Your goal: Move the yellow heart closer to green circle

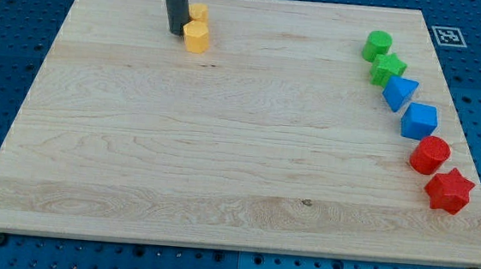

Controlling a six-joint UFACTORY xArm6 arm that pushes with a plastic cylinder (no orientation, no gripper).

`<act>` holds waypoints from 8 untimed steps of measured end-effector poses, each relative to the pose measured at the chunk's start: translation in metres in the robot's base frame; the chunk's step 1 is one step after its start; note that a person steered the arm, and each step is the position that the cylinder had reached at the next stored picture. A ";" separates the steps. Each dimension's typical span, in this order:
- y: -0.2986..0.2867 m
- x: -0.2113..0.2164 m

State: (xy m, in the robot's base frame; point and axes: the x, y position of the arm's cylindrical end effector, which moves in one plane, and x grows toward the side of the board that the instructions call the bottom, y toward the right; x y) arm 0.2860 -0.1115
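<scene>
My tip (176, 32) stands near the view's top-left part of the wooden board (222, 150), at the lower end of a straight dark rod that comes down from the view's top edge. The arm carries no jaws at all, only this rod, so nothing is grasped or released; the tip merely rests on the board surface.

Just to the view's right of my tip, touching it or nearly so, sits a yellow block (196, 37); its shape looks like a yellow hexagon, though the outline is hard to make out for certain. Behind it, towards the view's top and still just right of the rod, a second yellow block (198, 13) shows partly, its shape unclear because the rod and the nearer yellow block cover some of it. The two yellow blocks touch each other.

Far to the view's right of my tip, well apart across bare wood, a curved row of blocks runs down the board's right side. At its top is the green circle (377, 45), then a green star (388, 70) just below it, a blue triangle (399, 92), a blue block (419, 121) with angled faces, a red circle (430, 155), and lowest, a red star (448, 189).

Beyond the board's top-right corner lies a small black-and-white marker tag (445, 35).
</scene>
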 end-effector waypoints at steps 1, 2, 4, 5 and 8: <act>0.000 -0.001; -0.005 -0.006; -0.047 -0.021; -0.047 -0.044; 0.022 -0.039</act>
State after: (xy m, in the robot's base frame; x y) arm 0.2468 -0.0900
